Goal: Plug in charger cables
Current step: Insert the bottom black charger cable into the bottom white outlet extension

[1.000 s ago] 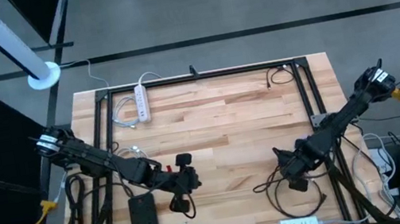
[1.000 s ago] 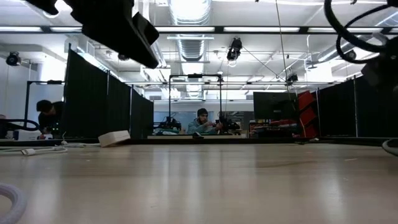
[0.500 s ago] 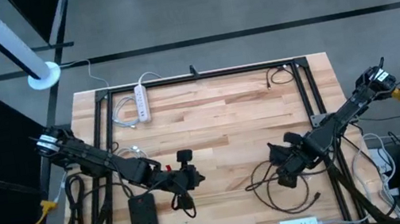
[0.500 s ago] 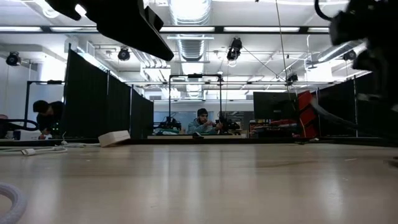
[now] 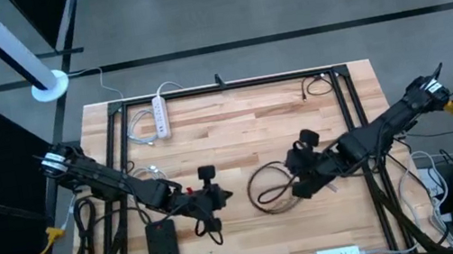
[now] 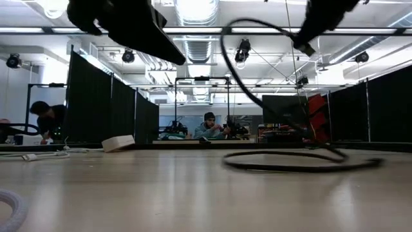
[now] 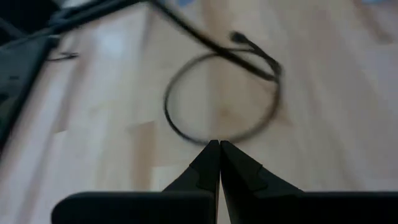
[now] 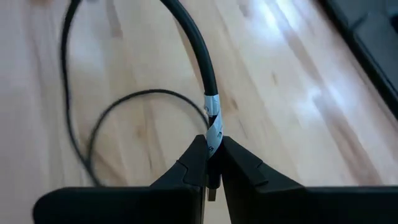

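The right tool pinches the limp black charger cable at its white-taped stretch, while the left tool, closed empty, waits mid-bench.

You worked in a robotics lab: a wooden desk inside a black metal frame, black curtain partitions, exposed ceiling ducts, a monitor, and people seated at workstations behind.

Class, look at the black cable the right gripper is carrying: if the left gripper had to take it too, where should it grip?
Probably the black cable's loop on the table, from above: it faces the shut left gripper, clear of the right gripper.
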Action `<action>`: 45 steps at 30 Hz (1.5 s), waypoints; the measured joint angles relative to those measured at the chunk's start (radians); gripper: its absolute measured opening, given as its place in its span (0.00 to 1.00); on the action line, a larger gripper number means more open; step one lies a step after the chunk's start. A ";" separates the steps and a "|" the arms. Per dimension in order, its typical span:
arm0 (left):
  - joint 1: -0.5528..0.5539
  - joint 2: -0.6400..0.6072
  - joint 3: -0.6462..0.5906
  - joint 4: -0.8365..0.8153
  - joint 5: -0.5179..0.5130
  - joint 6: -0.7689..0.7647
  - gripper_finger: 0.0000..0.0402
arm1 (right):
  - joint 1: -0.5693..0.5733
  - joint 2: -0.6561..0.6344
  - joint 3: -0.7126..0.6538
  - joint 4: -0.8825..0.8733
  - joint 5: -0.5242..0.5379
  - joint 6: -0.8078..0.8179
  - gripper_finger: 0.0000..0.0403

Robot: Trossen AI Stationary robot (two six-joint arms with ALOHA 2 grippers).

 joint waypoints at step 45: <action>0.019 0.000 -0.156 0.469 0.012 0.025 0.41 | -0.027 0.119 -0.079 0.331 -0.020 -0.164 0.05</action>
